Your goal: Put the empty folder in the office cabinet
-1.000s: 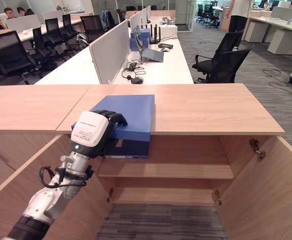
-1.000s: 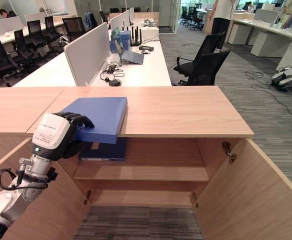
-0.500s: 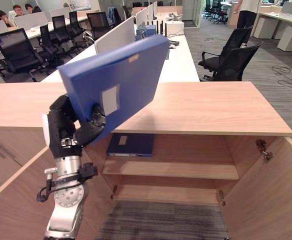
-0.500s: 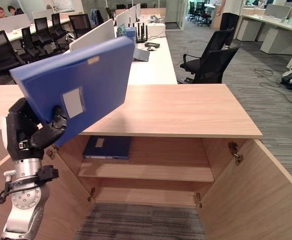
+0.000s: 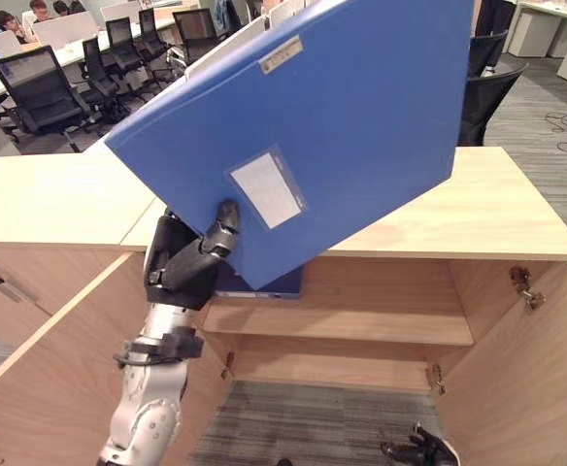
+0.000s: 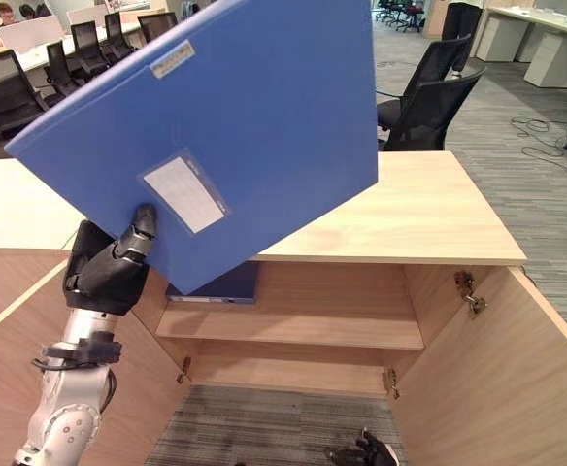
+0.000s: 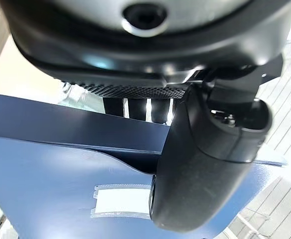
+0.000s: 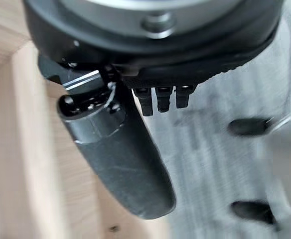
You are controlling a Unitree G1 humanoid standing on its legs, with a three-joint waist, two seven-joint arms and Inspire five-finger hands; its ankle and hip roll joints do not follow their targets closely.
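Blue flat rigid folder (image 5: 342, 116) tilted, left hand (image 5: 188, 262) fingers clamped on its corner.

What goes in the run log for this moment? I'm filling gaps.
left hand: shut on blue folder, held tilted above cabinet top | right hand: low, moving | second folder on shelf

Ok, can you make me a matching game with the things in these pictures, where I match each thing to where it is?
Things:
1. big blue folder
2. dark blue folder
3. left hand
4. black chair

Places:
A. behind the cabinet, on the office floor
B. lying flat on the upper shelf of the cabinet
C. held tilted in the air, above the cabinet top
D. gripping the lower corner of the big folder

Pairs: 1-C, 2-B, 3-D, 4-A
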